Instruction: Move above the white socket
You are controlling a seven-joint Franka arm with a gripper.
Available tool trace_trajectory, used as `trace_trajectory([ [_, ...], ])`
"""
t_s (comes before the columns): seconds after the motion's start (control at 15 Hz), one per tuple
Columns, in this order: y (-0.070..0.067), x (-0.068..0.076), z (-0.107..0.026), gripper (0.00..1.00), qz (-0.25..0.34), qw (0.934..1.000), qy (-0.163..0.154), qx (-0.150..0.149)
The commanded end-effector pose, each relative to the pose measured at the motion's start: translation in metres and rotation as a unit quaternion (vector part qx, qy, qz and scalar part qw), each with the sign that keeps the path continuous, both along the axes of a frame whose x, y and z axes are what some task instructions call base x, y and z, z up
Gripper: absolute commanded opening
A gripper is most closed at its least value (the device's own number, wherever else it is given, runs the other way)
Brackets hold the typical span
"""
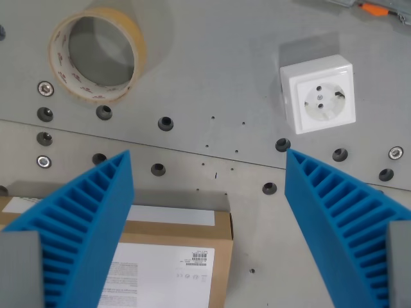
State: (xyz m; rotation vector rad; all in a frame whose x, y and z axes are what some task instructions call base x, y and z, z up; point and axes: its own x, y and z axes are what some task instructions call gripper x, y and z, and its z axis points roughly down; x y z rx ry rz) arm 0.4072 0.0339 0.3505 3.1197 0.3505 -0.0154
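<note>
White socket [318, 94] sits upright on the grey tabletop [212, 77], at the wrist view's upper right, clear of other items. Claw [209, 163] is released, blue fingers [96, 218] spread wide, holding nothing, centred short and left of the socket. Recommended: translate toward the view's right and forward until the socket lies midway between the fingers; maintain height. Tape roll [97, 56] and cardboard box [160, 256] lie well apart.

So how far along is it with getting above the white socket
Done: the white socket is in the wrist view, unobstructed on the grey table. In hand: the open, empty claw is centred over bare table, with the socket off toward the wrist view's upper right. Left: shift toward that corner until the socket sits between the blue fingers. The tape roll and cardboard box are not involved.
</note>
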Motion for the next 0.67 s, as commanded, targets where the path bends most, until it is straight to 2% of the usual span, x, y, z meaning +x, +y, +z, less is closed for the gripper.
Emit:
trace_trajectory([
  [0.07,0.0000,-0.0003,0.0028,1.00,0.000,1.0000,-0.003,0.000],
  [0.67,-0.0026,-0.0005,-0.0010,1.00,-0.046,0.9989,-0.005,-0.001],
])
